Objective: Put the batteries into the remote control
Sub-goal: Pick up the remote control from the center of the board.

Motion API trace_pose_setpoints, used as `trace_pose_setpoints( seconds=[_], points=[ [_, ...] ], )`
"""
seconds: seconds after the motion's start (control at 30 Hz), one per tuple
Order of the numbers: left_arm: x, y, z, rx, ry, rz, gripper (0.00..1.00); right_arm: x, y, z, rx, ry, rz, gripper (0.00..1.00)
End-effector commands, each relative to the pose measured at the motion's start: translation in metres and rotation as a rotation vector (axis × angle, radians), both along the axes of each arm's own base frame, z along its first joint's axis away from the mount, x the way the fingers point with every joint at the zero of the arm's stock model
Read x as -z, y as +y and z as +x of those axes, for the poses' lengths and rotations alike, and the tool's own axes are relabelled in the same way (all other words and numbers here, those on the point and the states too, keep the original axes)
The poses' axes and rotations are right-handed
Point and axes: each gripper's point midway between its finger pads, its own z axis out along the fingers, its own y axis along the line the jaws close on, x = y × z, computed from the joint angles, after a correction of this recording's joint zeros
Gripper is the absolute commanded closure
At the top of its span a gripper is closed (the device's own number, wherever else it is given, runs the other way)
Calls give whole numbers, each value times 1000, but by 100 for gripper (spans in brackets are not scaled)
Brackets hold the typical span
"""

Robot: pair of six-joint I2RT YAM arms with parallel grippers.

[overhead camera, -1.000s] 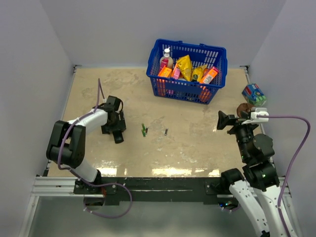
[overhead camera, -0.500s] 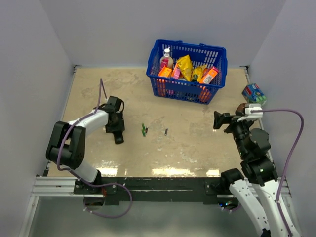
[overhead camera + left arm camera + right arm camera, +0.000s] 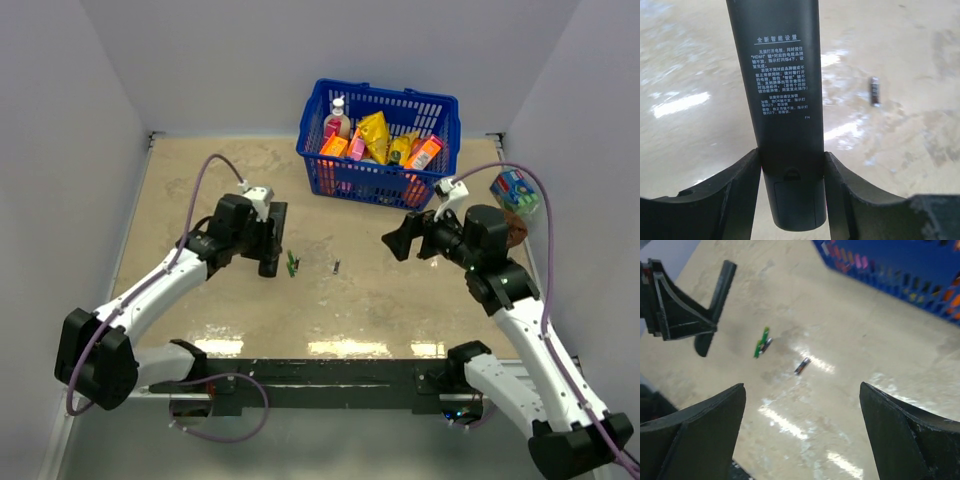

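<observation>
Two arms face each other across the middle of the tabletop (image 3: 180,180). The left fingers (image 3: 737,192) pinch the remote control (image 3: 782,75) by its long edges near the rounded end. The remote appears raised off the tabletop, its printed back face turned toward the wrist camera. A battery door (image 3: 792,192) with a small notch lies between the finger pads and looks shut. The right fingers (image 3: 700,430) are spread wide and hold nothing; they hang above the tabletop, aimed at the space between the arms. The batteries (image 3: 291,263), green and lying together, rest on the tabletop just beside the remote's lower end. A small dark piece (image 3: 336,266) lies near them; what it is cannot be told. The blue basket (image 3: 446,100) stands well apart at the far side.

The step in hand is probably handing the remote over from the left gripper to the right. To do it well, the left pinch should keep the back face steady and turned toward the right arm. Because the pads flank the door, the hold may need shifting up the body so the door can slide free afterwards.
</observation>
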Motion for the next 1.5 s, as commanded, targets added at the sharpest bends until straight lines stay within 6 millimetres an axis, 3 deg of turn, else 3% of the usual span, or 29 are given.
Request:
trace_pose_setpoints(
  seconds=[0.0,0.23,0.5,0.63,0.8,1.1,1.27,1.4,1.43,1.47],
  points=[
    [-39,-55,-10,204,-144,-85,92,-4,43,-23,-195,122,222,2],
    [-82,-126,-36,404,-273,-148,94,-15,53,-21,-149,147,401,2],
    [-101,-190,-61,547,-341,-111,97,-15,65,-20,-118,191,507,2],
    [-103,-206,-59,548,-373,-82,97,-15,69,-21,-107,201,526,2],
    [-117,-226,-69,595,-433,-99,97,4,68,-20,-62,243,535,8],
    [-123,-240,-80,641,-475,-101,97,14,64,-20,-29,260,543,20],
    [-122,-243,-79,637,-475,-100,97,11,63,-21,-23,253,551,36],
    [-121,-243,-79,628,-470,-106,94,3,63,-21,-32,219,566,65],
    [-120,-242,-79,620,-469,-103,88,0,62,-21,-32,205,565,78],
    [-121,-242,-78,611,-469,-109,84,0,61,-20,-26,199,563,84]
  ],
)
